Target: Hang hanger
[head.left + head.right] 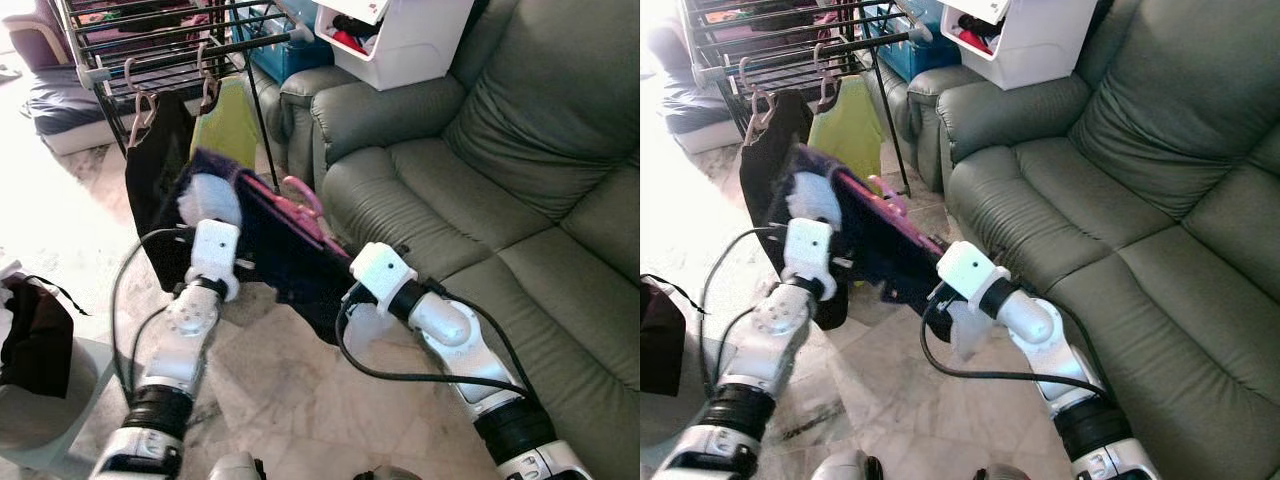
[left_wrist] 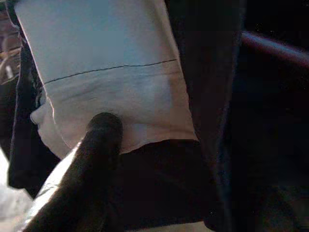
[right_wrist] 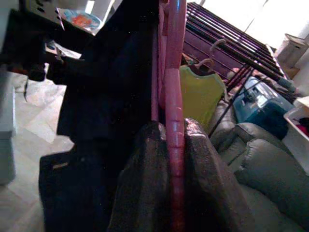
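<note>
A pink hanger [image 1: 303, 203] carries a dark navy garment [image 1: 285, 258] with a white cuff [image 1: 210, 200], held in the air between my arms, in front of the drying rack [image 1: 180, 45]. My right gripper [image 3: 174, 145] is shut on the hanger's pink bar, one finger on each side. In the left wrist view one black finger [image 2: 99, 140] of my left gripper presses on the white cuff [image 2: 106, 72]; the other finger is hidden behind the cloth. The hanger's hook [image 1: 300, 186] points toward the rack and is apart from its bars.
On the rack's front bar hang a black garment [image 1: 158, 150] and a yellow-green one [image 1: 228, 125]. A green sofa [image 1: 480, 180] runs along the right, with a white bin [image 1: 400, 40] above its arm. Dark cloth [image 1: 35, 340] lies on a grey stool at left.
</note>
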### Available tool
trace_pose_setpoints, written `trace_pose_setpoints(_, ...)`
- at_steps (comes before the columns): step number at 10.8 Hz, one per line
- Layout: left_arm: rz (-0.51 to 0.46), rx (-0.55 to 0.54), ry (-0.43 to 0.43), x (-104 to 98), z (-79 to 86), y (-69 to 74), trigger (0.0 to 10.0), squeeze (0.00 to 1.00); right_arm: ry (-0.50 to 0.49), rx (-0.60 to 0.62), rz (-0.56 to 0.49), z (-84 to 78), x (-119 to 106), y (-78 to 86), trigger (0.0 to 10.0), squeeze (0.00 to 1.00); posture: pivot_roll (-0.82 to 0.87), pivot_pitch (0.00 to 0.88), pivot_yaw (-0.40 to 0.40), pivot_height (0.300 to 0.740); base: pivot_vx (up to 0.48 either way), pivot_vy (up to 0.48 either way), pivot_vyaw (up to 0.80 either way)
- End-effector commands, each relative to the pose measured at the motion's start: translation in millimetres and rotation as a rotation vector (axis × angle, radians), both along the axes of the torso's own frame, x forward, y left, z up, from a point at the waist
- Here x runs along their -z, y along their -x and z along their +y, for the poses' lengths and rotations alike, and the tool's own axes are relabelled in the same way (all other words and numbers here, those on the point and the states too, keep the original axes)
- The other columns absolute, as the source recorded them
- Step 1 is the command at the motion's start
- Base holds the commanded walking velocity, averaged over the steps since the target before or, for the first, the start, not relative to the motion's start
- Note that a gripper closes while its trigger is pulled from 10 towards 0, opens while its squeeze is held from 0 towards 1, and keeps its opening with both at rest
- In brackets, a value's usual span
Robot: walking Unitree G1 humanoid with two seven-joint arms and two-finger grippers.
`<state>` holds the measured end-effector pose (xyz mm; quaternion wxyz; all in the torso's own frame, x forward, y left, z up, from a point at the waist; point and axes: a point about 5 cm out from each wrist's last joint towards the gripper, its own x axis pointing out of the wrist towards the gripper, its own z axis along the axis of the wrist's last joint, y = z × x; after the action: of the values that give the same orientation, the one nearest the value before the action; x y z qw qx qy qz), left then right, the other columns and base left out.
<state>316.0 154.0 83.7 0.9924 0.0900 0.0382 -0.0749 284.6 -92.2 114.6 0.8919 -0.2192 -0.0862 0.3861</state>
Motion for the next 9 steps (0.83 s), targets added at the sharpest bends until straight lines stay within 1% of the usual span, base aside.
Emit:
trace_pose_setpoints(1, -0.001, -0.049, -0.034, -1.4, 10.6, -3.2, 0.0, 0.0, -0.032, -0.018, -0.048, -0.8, -13.3, 0.9, 10.0, 0.0, -0.05, 0.0, -0.004, 0.74, 0.0, 0.0, 0.0)
trace_pose_setpoints(3, -0.006, -0.152, -0.088, -2.8, 29.7, -6.1, 0.0, 0.0, 0.031, -0.08, 0.005, -7.2, -5.3, 7.3, 10.0, 0.0, -0.05, 0.0, -0.005, 0.74, 0.0, 0.0, 0.0)
trace_pose_setpoints(4, -0.002, -0.198, -0.108, -2.5, 36.9, -6.4, 0.0, 0.0, 0.052, -0.09, 0.045, -11.3, -0.7, 9.5, 10.0, 0.0, -0.05, 0.0, -0.005, 0.74, 0.0, 0.0, 0.0)
trace_pose_setpoints(5, 0.006, -0.226, -0.115, -1.8, 41.7, -6.9, 0.0, 0.0, 0.105, -0.107, 0.09, -16.8, 7.9, 13.7, 10.0, 0.0, -0.05, 0.0, -0.003, 0.74, 0.0, 0.0, 0.0)
trace_pose_setpoints(6, 0.003, -0.233, -0.123, -1.8, 42.6, -7.2, 0.0, 0.0, 0.142, -0.129, 0.144, -20.1, 16.4, 18.6, 10.0, 0.0, -0.05, 0.0, -0.003, 0.74, 0.0, 0.0, 0.0)
trace_pose_setpoints(7, 0.001, -0.234, -0.123, -2.0, 42.6, -7.8, 0.0, 0.0, 0.245, -0.145, 0.209, -26.4, 32.8, 25.6, 10.0, 0.0, -0.05, 0.0, 0.002, 0.74, 0.0, 0.0, 0.0)
trace_pose_setpoints(8, -0.002, -0.235, -0.124, -2.5, 41.8, -8.1, 0.0, 0.0, 0.289, -0.143, 0.227, -27.9, 39.9, 27.5, 10.0, 0.0, -0.05, 0.0, 0.004, 0.74, 0.0, 0.0, 0.0)
trace_pose_setpoints(9, -0.007, -0.247, -0.126, -3.6, 43.3, -8.5, 0.0, 0.0, 0.335, -0.127, 0.266, -33.3, 46.5, 28.9, 10.0, 0.0, -0.05, 0.0, 0.004, 0.74, 0.0, 0.0, 0.0)
